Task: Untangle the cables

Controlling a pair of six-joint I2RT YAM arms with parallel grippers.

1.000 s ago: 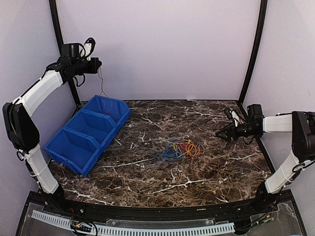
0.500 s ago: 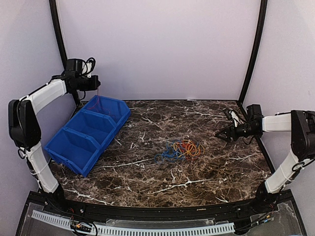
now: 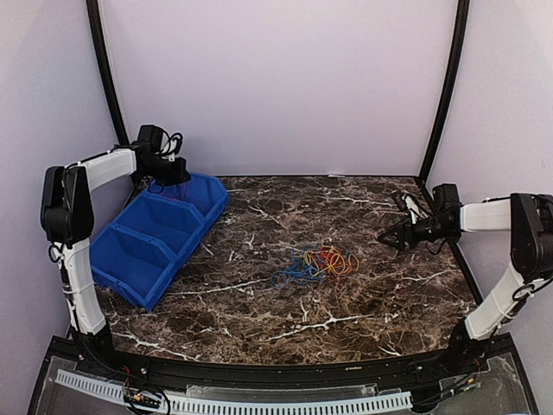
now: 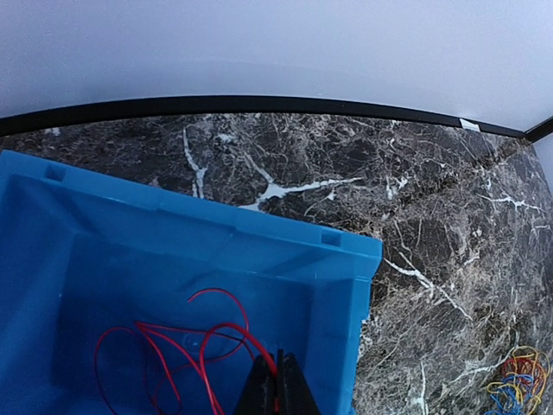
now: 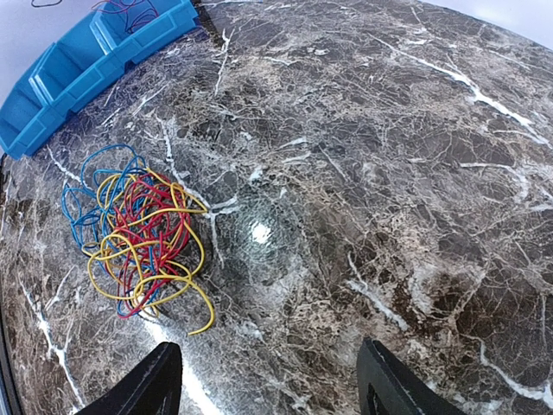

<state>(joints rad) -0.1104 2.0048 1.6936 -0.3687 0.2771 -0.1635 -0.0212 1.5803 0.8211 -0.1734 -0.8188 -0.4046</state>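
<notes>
inside one blue bin point(image 4: 259, 232) coils one red cable point(image 4: 201, 356).

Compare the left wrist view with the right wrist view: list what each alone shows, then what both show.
Left wrist only: the left gripper, shut on a red cable whose loops lie in the blue bin's end compartment. Right wrist only: the right gripper, open, and the bin's other compartments. Both: the marble table, the bin, and the tangle of cables, red, blue and yellow.
</notes>
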